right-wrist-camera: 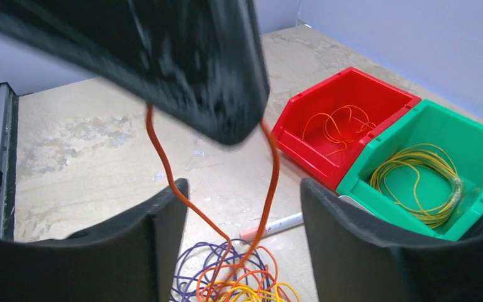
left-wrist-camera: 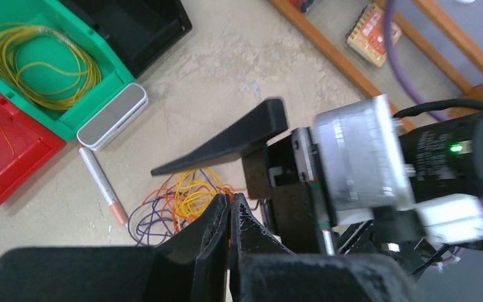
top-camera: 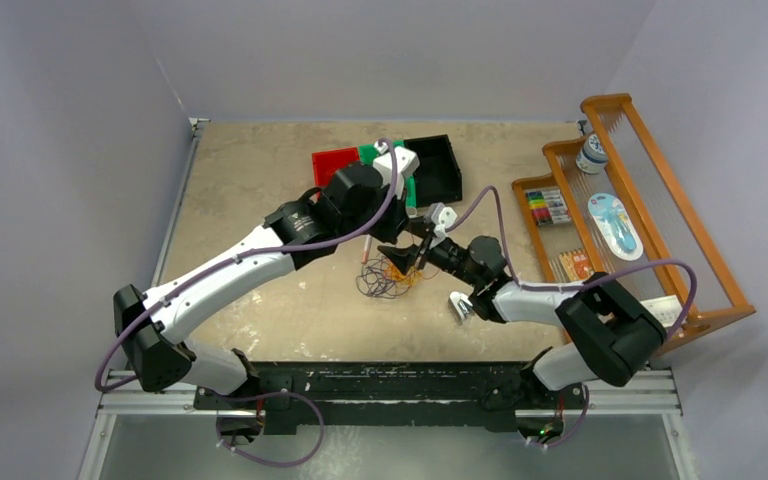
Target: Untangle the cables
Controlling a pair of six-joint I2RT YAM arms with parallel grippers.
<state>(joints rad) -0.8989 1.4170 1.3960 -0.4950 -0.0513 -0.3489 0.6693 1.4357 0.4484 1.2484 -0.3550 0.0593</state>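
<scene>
A tangle of red-orange, yellow and dark purple cables [top-camera: 385, 278] lies mid-table; it also shows in the left wrist view [left-wrist-camera: 176, 204] and the right wrist view [right-wrist-camera: 239, 283]. My left gripper [top-camera: 400, 243] [left-wrist-camera: 229, 201] is shut on a red-orange cable [right-wrist-camera: 163, 157] and holds it above the tangle, so a loop hangs down. My right gripper [top-camera: 412, 262] [right-wrist-camera: 242, 220] is open, with its fingers either side of that hanging loop and not touching it. A yellow coil [right-wrist-camera: 415, 182] lies in the green bin [right-wrist-camera: 365, 182]. A red-orange cable [right-wrist-camera: 339, 126] lies in the red bin [right-wrist-camera: 308, 148].
A pink-tipped white pen [left-wrist-camera: 104, 185] lies left of the tangle. A small white box [left-wrist-camera: 113, 116] sits by the green bin. A black bin [top-camera: 435, 165] stands behind. A wooden rack [top-camera: 610, 200] lines the right side. A small metal object [top-camera: 460, 305] lies near the right arm.
</scene>
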